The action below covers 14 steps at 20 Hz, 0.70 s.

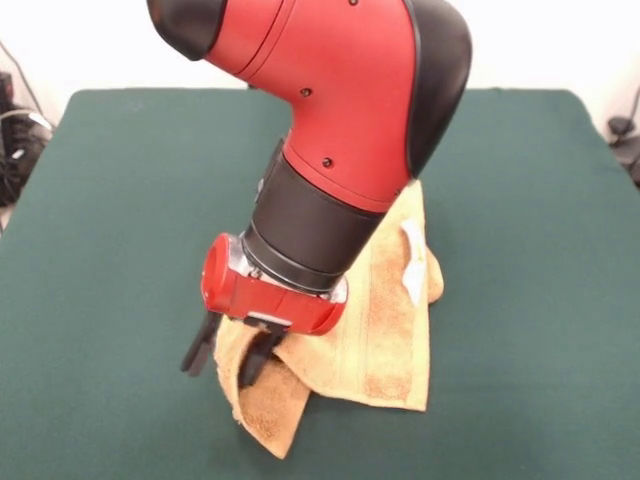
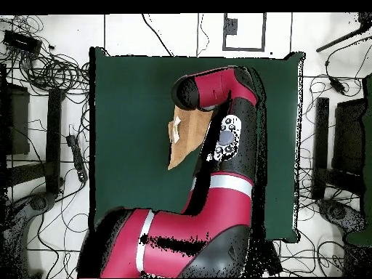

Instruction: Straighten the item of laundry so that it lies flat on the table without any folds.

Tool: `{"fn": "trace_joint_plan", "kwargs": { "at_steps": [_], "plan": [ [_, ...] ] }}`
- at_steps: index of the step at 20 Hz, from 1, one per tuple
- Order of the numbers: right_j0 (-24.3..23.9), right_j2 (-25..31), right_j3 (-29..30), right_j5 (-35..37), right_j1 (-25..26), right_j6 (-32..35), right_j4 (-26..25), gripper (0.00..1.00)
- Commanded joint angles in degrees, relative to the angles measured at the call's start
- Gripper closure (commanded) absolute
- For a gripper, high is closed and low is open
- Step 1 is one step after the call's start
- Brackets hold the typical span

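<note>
The item of laundry is an orange-tan towel lying crumpled on the green table, right of centre. One side is folded over, and a bunched corner points toward the near edge. A white label shows on its upper right part. My gripper hangs low over the towel's left near corner. It is open, with black fingers on either side of a raised fold of cloth. In the overhead view the arm hides the gripper, and only part of the towel and its label show on the table.
The red and black arm covers the towel's far part. Cables and black gear lie on the floor around the table, off its edges.
</note>
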Motion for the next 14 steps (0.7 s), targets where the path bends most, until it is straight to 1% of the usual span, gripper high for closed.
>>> {"fn": "trace_joint_plan", "kwargs": {
  "at_steps": [1,10,14],
  "plan": [
    [-0.1,5.3,4.5,-3.7,0.4,6.3,2.2,0.0],
    [-0.4,5.9,4.2,-3.4,0.6,5.7,3.2,0.0],
    [-1.7,8.7,5.9,-5.1,-0.3,3.5,4.6,0.0]
  ]
}}
